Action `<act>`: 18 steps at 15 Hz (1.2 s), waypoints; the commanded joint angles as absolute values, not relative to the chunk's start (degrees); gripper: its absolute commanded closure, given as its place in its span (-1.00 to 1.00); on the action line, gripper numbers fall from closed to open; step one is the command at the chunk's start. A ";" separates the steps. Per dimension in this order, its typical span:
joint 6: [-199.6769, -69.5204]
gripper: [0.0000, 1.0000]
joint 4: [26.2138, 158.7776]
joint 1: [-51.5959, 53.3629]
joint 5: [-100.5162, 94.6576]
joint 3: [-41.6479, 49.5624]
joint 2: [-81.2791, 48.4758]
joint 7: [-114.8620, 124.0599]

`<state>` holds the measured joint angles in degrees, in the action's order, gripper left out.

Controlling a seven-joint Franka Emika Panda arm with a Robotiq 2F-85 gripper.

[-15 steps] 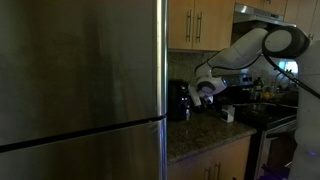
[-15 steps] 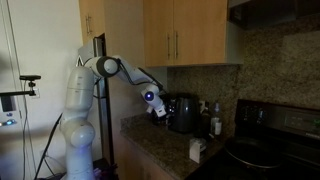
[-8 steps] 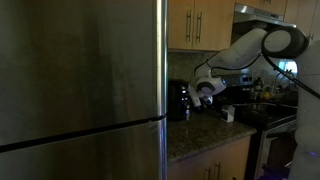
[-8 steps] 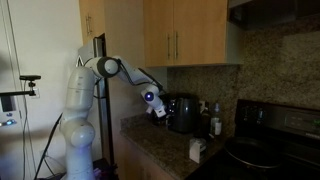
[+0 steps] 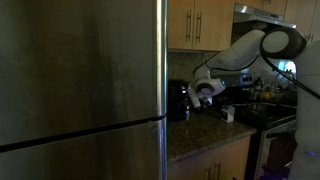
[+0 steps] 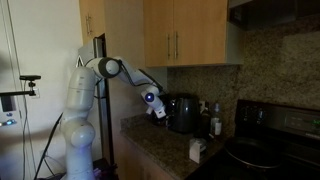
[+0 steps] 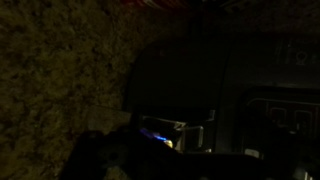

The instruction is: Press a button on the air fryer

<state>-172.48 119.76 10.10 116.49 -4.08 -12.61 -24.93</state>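
Observation:
The air fryer [image 5: 178, 100] is a small glossy black upright appliance at the back of the granite counter; it shows in both exterior views [image 6: 184, 112]. My gripper [image 5: 204, 92] hangs just in front of it at about its height, close to its front face [image 6: 156, 106]. The wrist view is very dark. It shows the air fryer's rounded black body [image 7: 180, 75] straight ahead, and a small blue-lit part low in the picture. My fingers are lost in shadow, so I cannot tell whether they are open or shut, or whether they touch the air fryer.
A large stainless fridge [image 5: 80, 80] fills the near side. A small white box [image 6: 197, 150] sits on the counter [image 5: 200, 138]. Wooden cabinets [image 6: 180, 35] hang above, and a stove [image 6: 262, 150] lies further along.

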 commanded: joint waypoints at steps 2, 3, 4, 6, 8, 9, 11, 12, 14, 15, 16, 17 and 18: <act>-172.92 -1.00 111.52 10.29 118.17 -2.94 -19.22 -26.24; -173.11 -1.00 111.28 10.37 119.88 -2.44 -18.55 -27.84; -173.49 -1.00 111.33 10.42 121.33 -2.03 -17.91 -29.00; -174.27 -1.00 111.41 10.49 123.88 -1.05 -17.41 -31.24; -173.58 -1.00 110.94 10.97 127.14 0.07 -17.72 -34.94; -173.15 -1.00 110.71 11.25 128.46 0.47 -18.11 -36.43; -171.69 -1.00 111.05 12.12 132.30 1.58 -17.31 -40.66; -170.79 -1.00 112.09 12.48 133.75 1.84 -16.19 -42.02; -169.68 -1.00 115.32 13.01 135.05 1.59 -13.39 -42.97; -169.83 -1.00 117.65 12.89 133.82 0.79 -11.77 -41.87; -169.83 -1.00 119.56 12.57 132.30 -0.07 -10.43 -39.94; -170.49 -1.00 121.85 12.23 129.55 -1.20 -8.94 -37.35; -169.09 -1.00 123.88 11.85 127.46 -1.67 -7.46 -35.92</act>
